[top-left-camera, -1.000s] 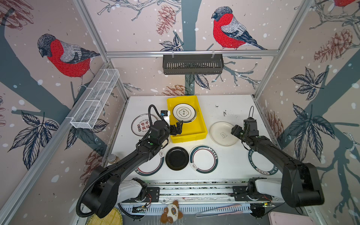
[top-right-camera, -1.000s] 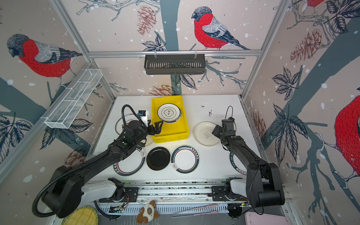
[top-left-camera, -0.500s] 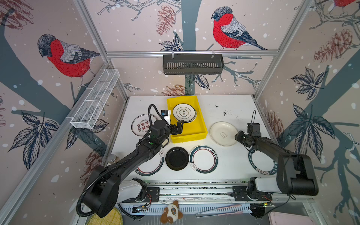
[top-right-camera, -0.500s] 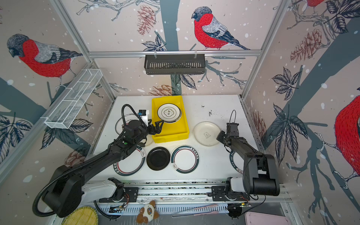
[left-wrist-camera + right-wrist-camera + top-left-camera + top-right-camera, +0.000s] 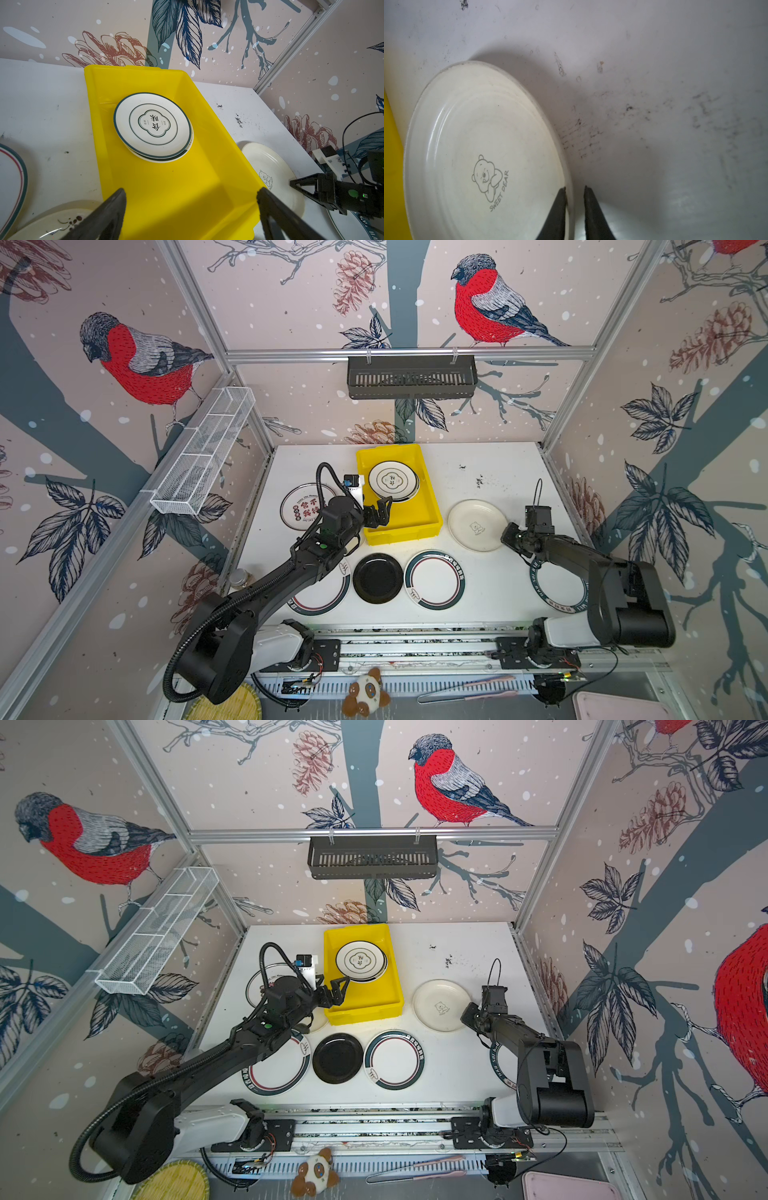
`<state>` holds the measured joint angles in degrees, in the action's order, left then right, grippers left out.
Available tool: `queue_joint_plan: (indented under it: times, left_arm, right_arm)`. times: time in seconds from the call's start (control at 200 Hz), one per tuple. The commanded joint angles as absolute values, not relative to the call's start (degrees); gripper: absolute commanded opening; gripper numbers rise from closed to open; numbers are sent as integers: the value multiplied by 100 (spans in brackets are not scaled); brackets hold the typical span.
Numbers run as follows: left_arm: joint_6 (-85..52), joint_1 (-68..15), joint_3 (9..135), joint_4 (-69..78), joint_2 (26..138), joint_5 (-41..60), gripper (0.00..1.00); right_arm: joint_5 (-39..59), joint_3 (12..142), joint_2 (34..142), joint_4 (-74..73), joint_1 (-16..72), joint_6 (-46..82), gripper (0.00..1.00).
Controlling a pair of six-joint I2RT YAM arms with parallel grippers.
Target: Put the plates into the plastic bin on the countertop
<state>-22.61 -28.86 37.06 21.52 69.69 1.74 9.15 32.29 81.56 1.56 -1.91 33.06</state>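
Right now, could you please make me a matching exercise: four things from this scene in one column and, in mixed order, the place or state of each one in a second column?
Column one:
1. bear plate
2. black plate
3. plastic bin
4. left gripper

Column two:
A. open, above the bin's near end
B. holds the stacked plates
C. rim pinched by the right gripper
D. lies on the table between two banded plates

Right pairs: 1-C, 2-D, 3-B, 4-A.
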Motion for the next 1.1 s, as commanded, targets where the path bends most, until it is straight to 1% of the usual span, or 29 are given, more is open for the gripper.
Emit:
queue_joint_plan:
  times: [0.0,0.11,0.441,0.756,0.867,1.052,1.092]
  left_arm:
    - [-2344,-2876,3691,2313,6948,235,97]
    - [-2355,-2883,3699,2340,6996,289,97]
    - [-2433,-2885,3727,2348,7080,398,97]
    - [-2617,-2965,3813,2583,7229,759,97]
    - [-2677,-3150,3939,2713,7426,859,94]
    - [-2784,-3533,4318,2930,7972,1016,85]
    - [-2809,-3604,4435,2925,8120,1066,82]
  right_arm:
    - [971,3195,8071,48,-202,3317,10]
    - [1222,3123,7955,-93,-247,3406,4]
    - [1587,2974,7217,-272,-292,3697,3]
    - [1617,3192,6317,64,-237,3865,2]
    - [1432,3364,6104,219,-12,3850,2]
    - [944,3581,5946,369,460,3737,2]
    - [823,3609,5933,368,565,3723,2]
